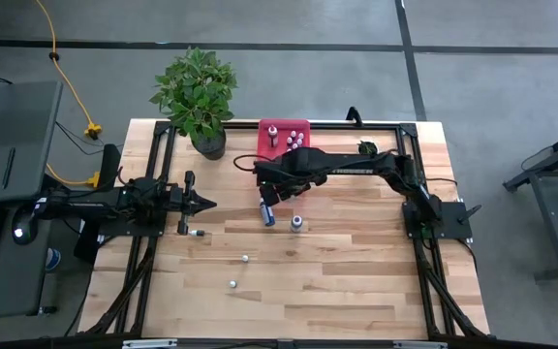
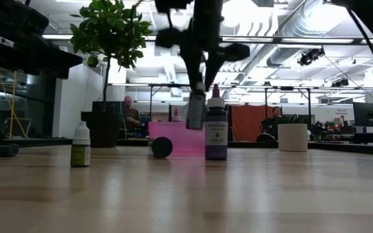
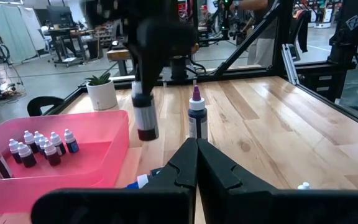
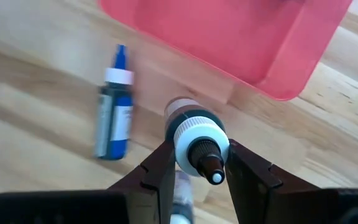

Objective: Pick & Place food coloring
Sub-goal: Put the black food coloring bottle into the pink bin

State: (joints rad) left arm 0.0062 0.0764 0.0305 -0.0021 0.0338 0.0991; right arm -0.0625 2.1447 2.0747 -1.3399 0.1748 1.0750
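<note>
My right gripper is shut on a slim food coloring bottle with a white collar and a dark tip, above the table's middle, near the pink tray. The tray holds several small white-capped bottles. A blue bottle lies on its side on the wood under the gripper. A violet bottle stands upright beside it. Small bottles stand nearer. My left gripper waits shut at the table's left. My right gripper pinches the bottle's white collar between its two fingers, just below the dark tip. The fingers come from above, pointing down. The bottle hangs upright below them, its base lifted clear of the table.
A potted green plant stands at the far left corner. A small white pot sits at the far edge, right of the tray. The blue bottle lies in front of the tray. Bare wood lies toward the near and right edges.
</note>
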